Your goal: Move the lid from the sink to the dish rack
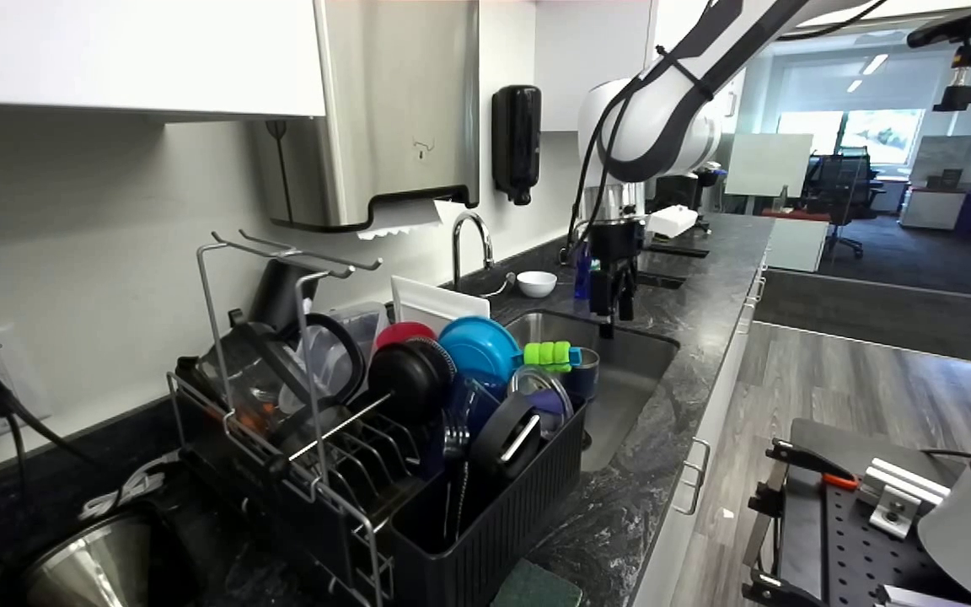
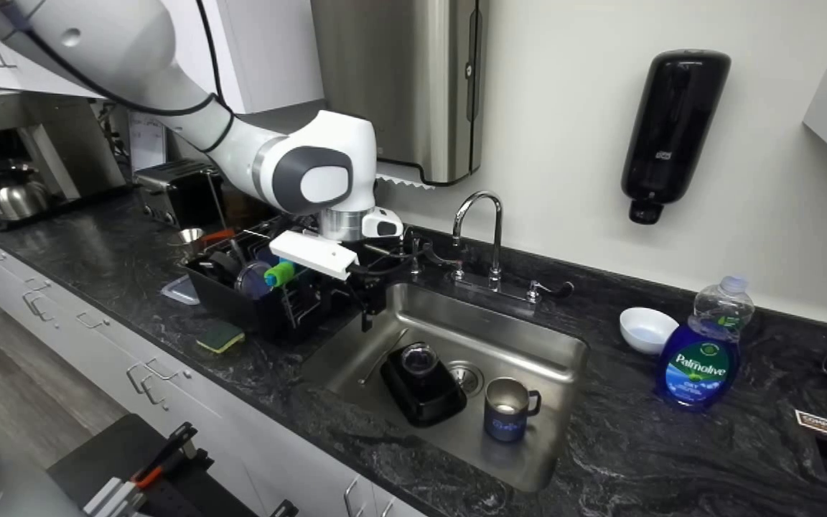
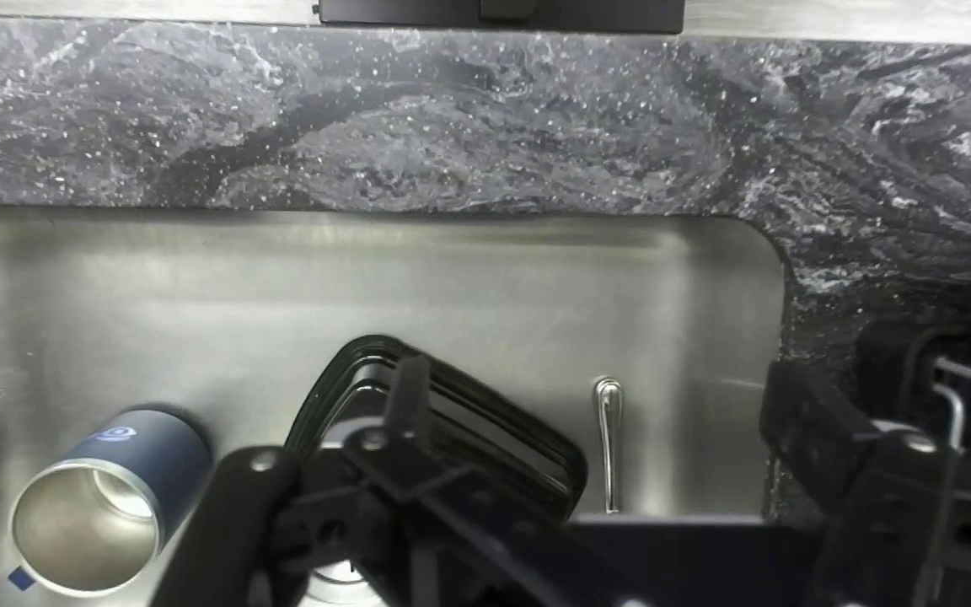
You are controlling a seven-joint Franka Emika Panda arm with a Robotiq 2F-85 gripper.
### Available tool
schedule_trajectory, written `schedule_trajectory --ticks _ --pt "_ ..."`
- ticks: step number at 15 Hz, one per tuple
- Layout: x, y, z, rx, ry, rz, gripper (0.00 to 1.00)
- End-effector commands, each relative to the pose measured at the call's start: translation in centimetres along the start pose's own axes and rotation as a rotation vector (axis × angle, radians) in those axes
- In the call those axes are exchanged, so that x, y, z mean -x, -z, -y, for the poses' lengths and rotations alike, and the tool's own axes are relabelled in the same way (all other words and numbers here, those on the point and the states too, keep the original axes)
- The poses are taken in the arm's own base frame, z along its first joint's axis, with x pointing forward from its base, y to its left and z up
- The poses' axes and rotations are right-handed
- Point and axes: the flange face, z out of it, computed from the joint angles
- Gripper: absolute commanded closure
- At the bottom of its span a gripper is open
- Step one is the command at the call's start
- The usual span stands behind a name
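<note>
A black rectangular dish or lid [image 2: 424, 393] lies in the steel sink [image 2: 492, 334], with a clear round lid-like piece [image 2: 419, 359] on top of it. I cannot tell which is the lid meant. In the wrist view the black piece [image 3: 494, 426] is partly hidden behind one finger. My gripper [image 3: 599, 392] is open and empty, its fingers wide apart above the sink. In an exterior view the gripper [image 2: 372, 310] hangs over the sink's edge on the rack side, higher than the black piece. The dish rack [image 1: 317, 493] is full of dishes beside the sink.
A blue mug [image 2: 507, 413] and a metal utensil [image 3: 609, 438] are in the sink. The faucet [image 2: 496, 237] stands behind it. A white bowl [image 2: 647, 330] and a soap bottle [image 2: 701, 359] stand on the counter. A sponge [image 2: 220, 336] lies near the rack.
</note>
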Motion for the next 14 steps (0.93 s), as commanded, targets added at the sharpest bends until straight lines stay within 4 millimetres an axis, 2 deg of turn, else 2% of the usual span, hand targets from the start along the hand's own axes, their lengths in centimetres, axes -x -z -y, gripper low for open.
schedule_trajectory --ticks 1,2,4,8,12,14 --pt "-2.9 -0.5 -0.5 0.015 -0.078 0.022 0.00" --pt "-1.7 -0.5 -0.4 0.008 -0.042 0.007 0.00" --pt "-2.8 -0.6 -0.4 0.013 -0.065 0.009 0.00" --pt "-2.9 -0.6 -0.4 0.013 -0.071 0.010 0.00" --pt "-4.2 -3.0 -1.9 -0.004 -0.062 0.032 0.00" --pt "-5.6 -5.1 -3.3 -0.002 -0.060 0.012 0.00"
